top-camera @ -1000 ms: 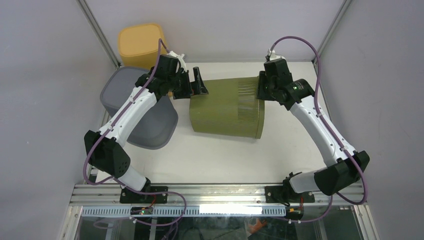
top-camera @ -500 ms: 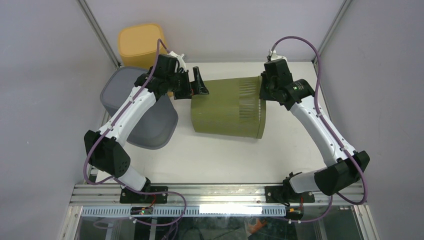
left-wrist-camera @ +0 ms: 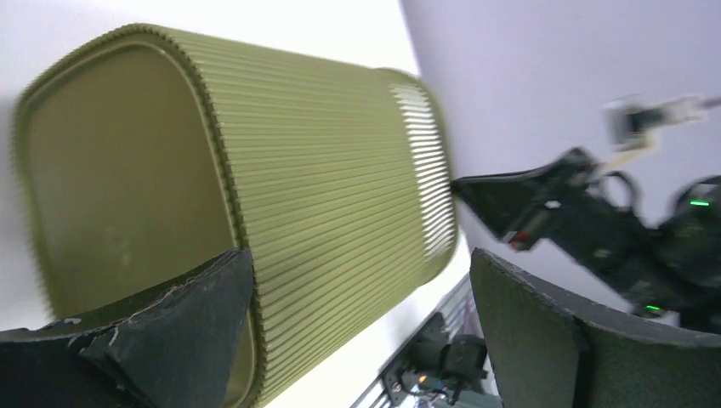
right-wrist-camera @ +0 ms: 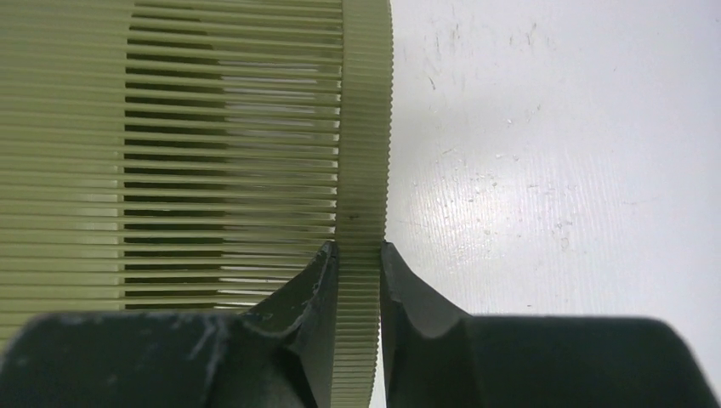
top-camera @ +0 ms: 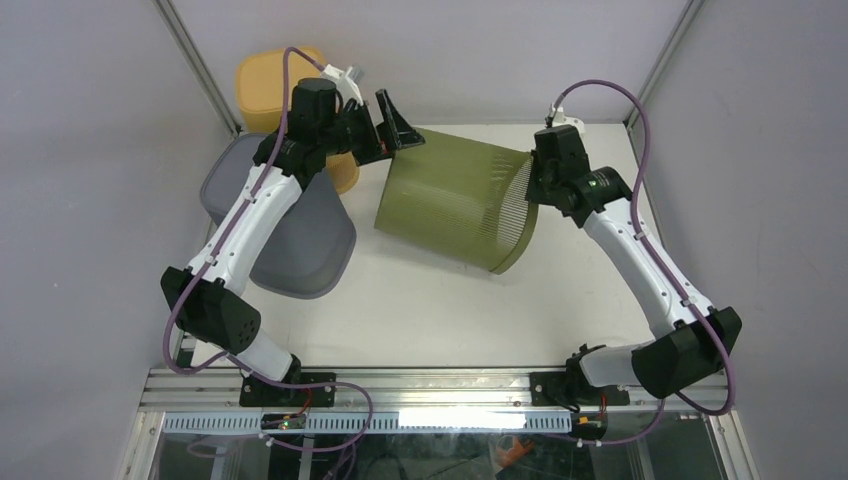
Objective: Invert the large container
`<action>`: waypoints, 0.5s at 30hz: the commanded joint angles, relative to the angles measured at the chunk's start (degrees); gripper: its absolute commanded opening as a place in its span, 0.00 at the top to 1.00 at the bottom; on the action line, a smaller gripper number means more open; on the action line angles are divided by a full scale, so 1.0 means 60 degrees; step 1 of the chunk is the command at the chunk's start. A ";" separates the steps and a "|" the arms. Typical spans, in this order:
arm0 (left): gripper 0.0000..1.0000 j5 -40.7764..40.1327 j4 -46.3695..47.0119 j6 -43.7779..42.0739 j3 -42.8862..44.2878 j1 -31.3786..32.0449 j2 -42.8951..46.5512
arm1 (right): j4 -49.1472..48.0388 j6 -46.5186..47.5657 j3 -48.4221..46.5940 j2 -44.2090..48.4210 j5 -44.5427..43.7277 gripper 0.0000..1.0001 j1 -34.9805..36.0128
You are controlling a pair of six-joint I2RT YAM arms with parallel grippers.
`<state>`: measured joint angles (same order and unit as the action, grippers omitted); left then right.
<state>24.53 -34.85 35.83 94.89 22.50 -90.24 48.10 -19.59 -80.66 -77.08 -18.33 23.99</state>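
The large olive-green ribbed container (top-camera: 455, 205) lies tilted on its side on the white table, closed base toward the left and raised, open rim toward the right. My right gripper (top-camera: 530, 185) is shut on the rim (right-wrist-camera: 366, 127), one finger on the outer wall behind it and one at its open edge, as the right wrist view shows (right-wrist-camera: 357, 251). My left gripper (top-camera: 385, 135) is open at the base end. In the left wrist view (left-wrist-camera: 357, 255) one finger overlaps the base's edge and the other stands clear of the ribbed wall (left-wrist-camera: 323, 161).
A grey container (top-camera: 290, 230) lies under my left arm at the table's left side. A yellow container (top-camera: 270, 85) stands at the far left corner. Grey walls close in on both sides and at the back.
The green container's base end has lifted, so it now tilts. My left gripper has risen and moved back with it. My right gripper has closed on the rim.
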 commanded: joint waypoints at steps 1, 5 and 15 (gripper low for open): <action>0.01 0.2449 0.2448 0.1228 0.0683 0.0444 0.0061 | -0.0898 -0.0871 0.0623 -0.0150 0.1824 0.86 0.0370; 0.01 0.2548 0.2983 0.1506 0.0313 0.0634 0.0025 | -0.1506 -0.1364 0.1276 0.0033 0.2023 0.86 0.0360; 0.01 0.2621 0.3974 0.1914 -0.0332 0.1361 -0.0341 | -0.2873 -0.2356 0.2699 0.0209 0.2393 0.86 -0.0021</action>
<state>35.31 -12.99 44.16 94.70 27.83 -90.28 33.23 -28.27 -68.42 -73.93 -14.44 22.94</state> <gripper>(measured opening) 0.990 0.143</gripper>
